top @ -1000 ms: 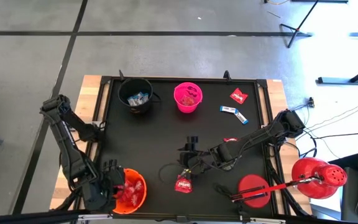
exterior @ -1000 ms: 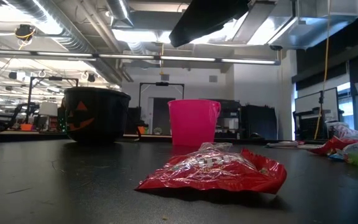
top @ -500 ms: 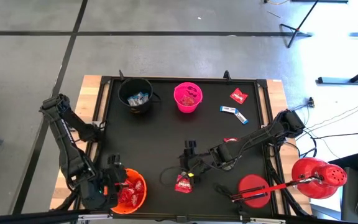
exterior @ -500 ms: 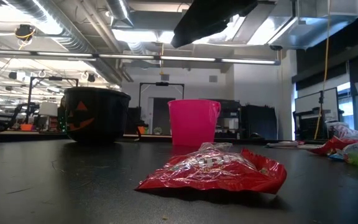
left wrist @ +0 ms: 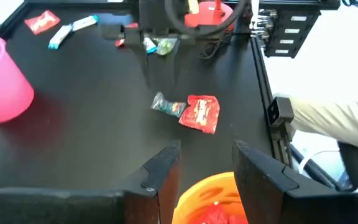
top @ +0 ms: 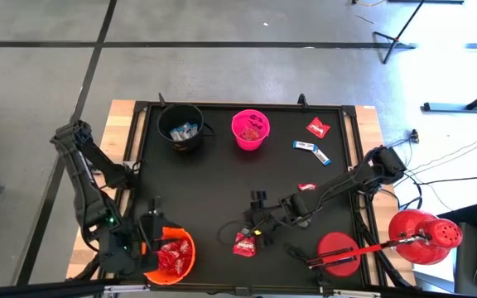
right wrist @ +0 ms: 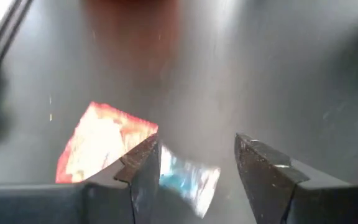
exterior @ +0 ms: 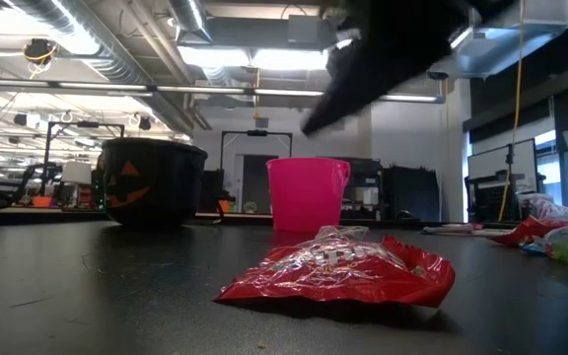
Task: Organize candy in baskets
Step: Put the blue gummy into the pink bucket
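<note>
We see a black table (top: 222, 178) from above, with both arms over its near side. Our left gripper (top: 149, 232) hangs just beside the orange bucket (top: 172, 254) at the near left corner; its fingers are spread with nothing between them, wider apart than a second ago, and it has drawn back from over the bucket, which holds a heap of red packets. We take this to mean a sweet has just been dropped in there. Our right gripper (top: 255, 225) has moved nearer the near edge and now hovers just above a red packet (top: 243, 244) and a small greenish-wrapped sweet (left wrist: 166, 106) lying against it, near the middle of the near edge. Its fingers are apart and empty, straddling the greenish sweet in its wrist view, so we judge a pick is next. At the far edge stand the black bucket (top: 180, 126) with blue-and-white bars inside and the pink bucket (top: 250, 129). Loose candy remains near the far right corner: another red packet (top: 318, 127) and two blue-and-white bars (top: 311, 150).
</note>
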